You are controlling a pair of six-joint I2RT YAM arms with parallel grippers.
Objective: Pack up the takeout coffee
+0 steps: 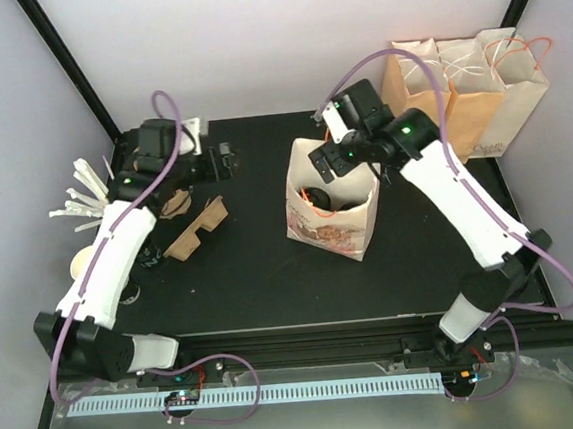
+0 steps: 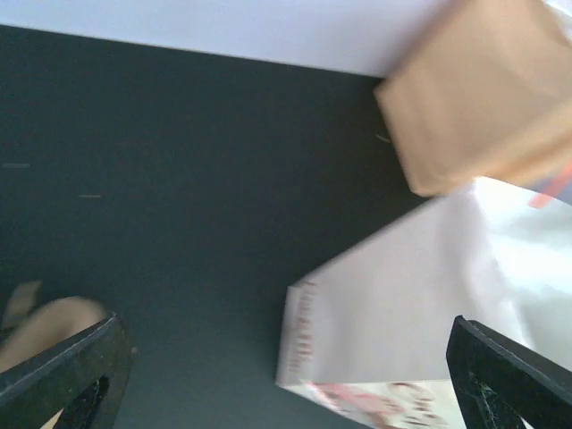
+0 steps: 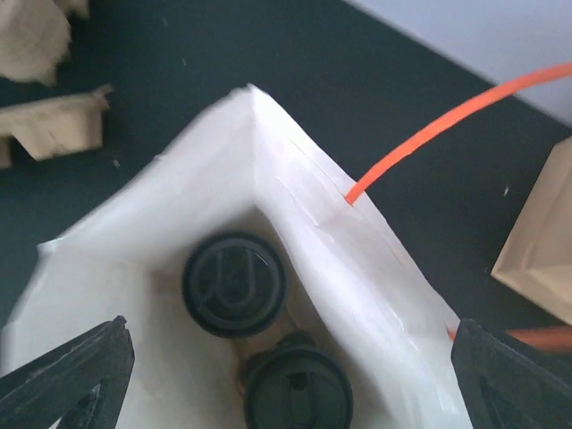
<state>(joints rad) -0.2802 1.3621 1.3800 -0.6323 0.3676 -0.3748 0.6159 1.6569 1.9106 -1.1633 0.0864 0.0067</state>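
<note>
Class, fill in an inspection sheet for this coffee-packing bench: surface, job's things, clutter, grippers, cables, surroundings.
Surface: black table, no spills seen.
Job's things: two black lidded cups stand inside the open white bag.
Clutter: cardboard cup carrier and white sticks at the left; brown bags at the back right.
Grippers: left gripper open, holding nothing; right gripper open above the white bag.
Cables: purple cables loop along both arms, none touching the cups.
Surroundings: pale walls, black frame posts.
</note>
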